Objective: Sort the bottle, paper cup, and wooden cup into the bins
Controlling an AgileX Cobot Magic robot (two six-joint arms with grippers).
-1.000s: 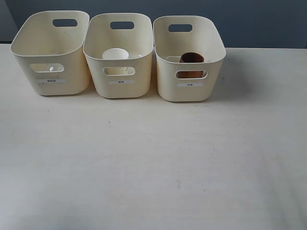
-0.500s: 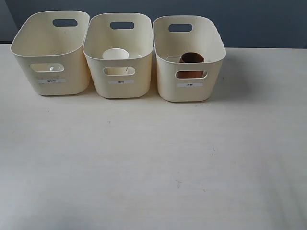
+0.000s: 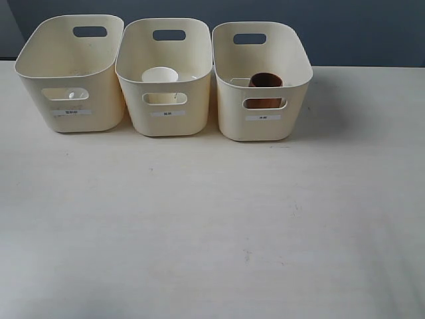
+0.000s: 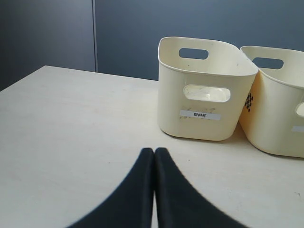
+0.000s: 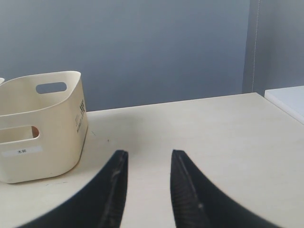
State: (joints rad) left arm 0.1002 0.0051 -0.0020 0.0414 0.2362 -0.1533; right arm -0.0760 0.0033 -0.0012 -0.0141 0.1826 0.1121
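Three cream bins stand in a row at the back of the table. Through the front cut-out of the left bin (image 3: 66,56) the bottle (image 3: 70,95) shows only as a clear shape with a white end. The paper cup (image 3: 159,74) stands upright in the middle bin (image 3: 166,126). In the right bin (image 3: 262,129) stands the wooden cup (image 3: 265,80). My left gripper (image 4: 154,151) is shut on nothing, low over the table in front of the left bin (image 4: 199,126). My right gripper (image 5: 149,154) is open and empty, well in front of the right bin (image 5: 42,161). Neither gripper shows in the exterior view.
A pale wooden table (image 3: 212,226) stretches in front of the bins, with a dark blue-grey wall behind. The middle bin's side (image 4: 275,128) also shows in the left wrist view. A white surface (image 5: 289,99) lies past the table's edge in the right wrist view.
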